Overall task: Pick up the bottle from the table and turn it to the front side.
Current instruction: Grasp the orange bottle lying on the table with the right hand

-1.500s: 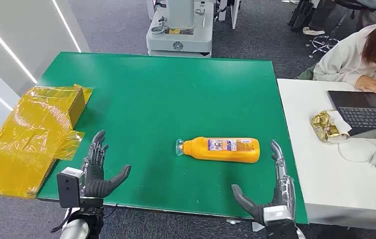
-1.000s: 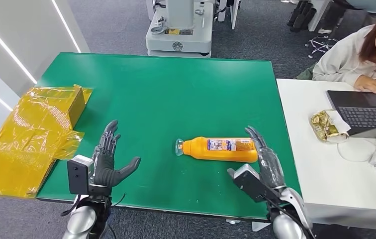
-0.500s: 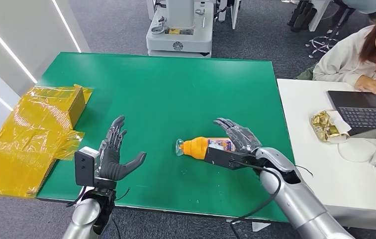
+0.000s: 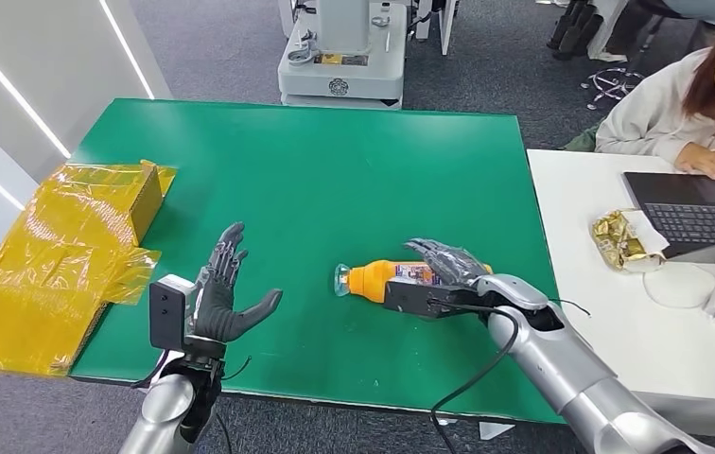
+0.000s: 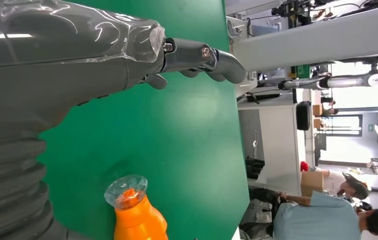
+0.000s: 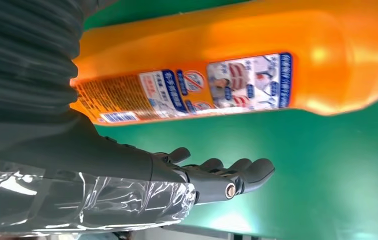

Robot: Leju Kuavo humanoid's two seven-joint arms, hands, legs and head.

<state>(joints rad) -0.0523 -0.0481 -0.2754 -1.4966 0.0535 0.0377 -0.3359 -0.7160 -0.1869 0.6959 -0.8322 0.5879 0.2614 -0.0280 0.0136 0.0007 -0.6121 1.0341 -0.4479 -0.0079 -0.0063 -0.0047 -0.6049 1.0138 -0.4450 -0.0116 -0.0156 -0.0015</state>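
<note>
The orange bottle [image 4: 387,280] lies on its side on the green desk [image 4: 316,180], toward the near right corner, its long axis running parallel to the near edge with the clear cap [image 4: 341,279] pointing to the robot's left. The right hand [image 4: 448,265] is directly over the bottle's body, fingers spread and arched across it; in the right wrist view the label [image 6: 197,90] faces the camera and the fingers [image 6: 227,175] curl over green desk beside the bottle, not yet closed on it, so it holds nothing. Whether the palm touches the bottle I cannot tell, since the hand hides the bottle's base end in the head view. The left hand [image 4: 226,298] hovers open and empty near the near edge, well to the left of the cap, so the right hand is plainly the nearer one
</note>
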